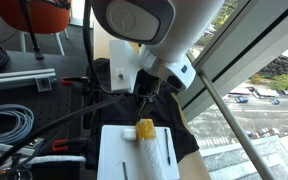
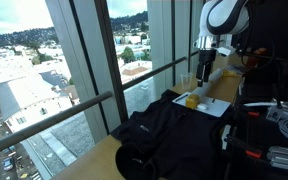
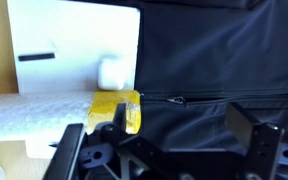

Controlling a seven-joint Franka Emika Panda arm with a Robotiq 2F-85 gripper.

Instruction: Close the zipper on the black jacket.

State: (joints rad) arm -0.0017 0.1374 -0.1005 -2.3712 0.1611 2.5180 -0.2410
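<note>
- Lying at the left of the wrist view, a white board (image 3: 74, 35) has its right edge against the black jacket (image 3: 219, 55), and a small white block (image 3: 111, 70) stands by that edge.
- Just below the block sits a yellow object (image 3: 116, 112), at the right end of a pale padded strip (image 3: 29, 108).
- Right of the yellow object runs the zipper (image 3: 224, 100), a thin line going rightward across the dark cloth, with its small pull (image 3: 174, 100) near the left end.
- Along the bottom edge the claw (image 3: 159, 150) shows 2 fingers (image 3: 252, 132) set wide apart with nothing between them. They do not touch the cloth.
- In an exterior view, cables (image 1: 9, 120) lie at the left. The claw (image 1: 144, 92) hangs from the arm (image 1: 134, 25) near the middle, just above the yellow object (image 1: 144, 128) on the board (image 1: 134, 155).
- In an exterior view, a window (image 2: 74, 80) fills the left. The jacket (image 2: 164, 130) lies bunched on the wooden tabletop (image 2: 89, 165), and further right the claw (image 2: 204, 68) hovers over the board (image 2: 212, 106).
</note>
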